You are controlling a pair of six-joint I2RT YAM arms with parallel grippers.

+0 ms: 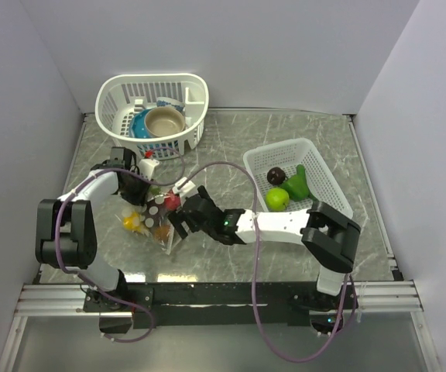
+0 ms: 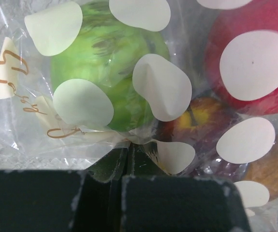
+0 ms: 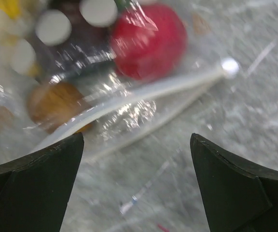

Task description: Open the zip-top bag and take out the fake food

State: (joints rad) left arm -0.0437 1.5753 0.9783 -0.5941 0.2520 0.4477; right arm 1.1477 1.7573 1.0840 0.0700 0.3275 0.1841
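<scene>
The zip-top bag (image 1: 152,225), clear with white dots, lies on the table at the near left, and fake food is inside it. My left gripper (image 1: 145,194) is at its far edge. In the left wrist view this gripper (image 2: 127,147) is shut on a fold of the bag (image 2: 13,125), and a lime-green piece (image 2: 105,58), a red piece (image 2: 235,29) and a maroon-yellow piece (image 2: 197,121) show through the plastic. My right gripper (image 1: 180,219) is open at the bag's right side. In the right wrist view it (image 3: 136,145) hangs over the table just short of the white zip strip (image 3: 144,92), with a red piece (image 3: 148,41) and an orange piece (image 3: 54,104) behind the strip.
A white mesh tray (image 1: 330,184) at the right holds a dark maroon piece (image 1: 276,176), a green piece (image 1: 296,184) and a lime-green piece (image 1: 277,199). A white basket (image 1: 153,78) with bowls stands at the back left. Walls close in on both sides.
</scene>
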